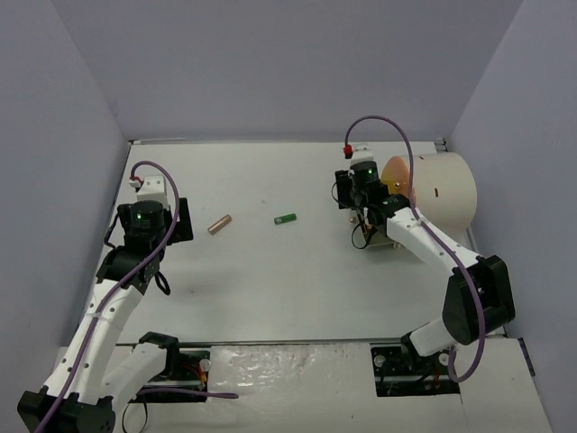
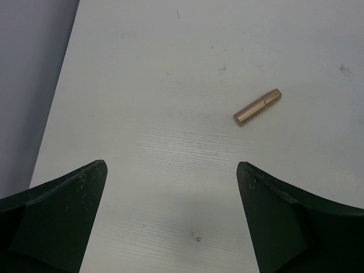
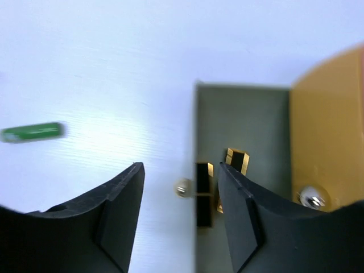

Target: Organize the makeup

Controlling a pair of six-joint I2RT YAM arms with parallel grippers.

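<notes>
A rose-gold tube [image 1: 220,225] and a green tube [image 1: 286,218] lie on the white table. My left gripper [image 1: 178,222] is open and empty, left of the rose-gold tube [image 2: 257,107], which lies ahead and to the right of the jaws' gap [image 2: 172,165]. My right gripper [image 1: 359,209] is open and empty, hovering over the edge of a pulled-out drawer [image 3: 244,114]. Two black-gold lipsticks [image 3: 205,193] lie in that drawer, one partly behind my right finger [image 3: 239,216]. The green tube [image 3: 32,132] shows at far left. Other makeup is out of view.
The cream drum [image 1: 442,189] with an orange front [image 3: 324,131] stands at the right, close to the side wall. Its drawers have small silver knobs [image 3: 183,187]. Grey walls enclose the table on three sides.
</notes>
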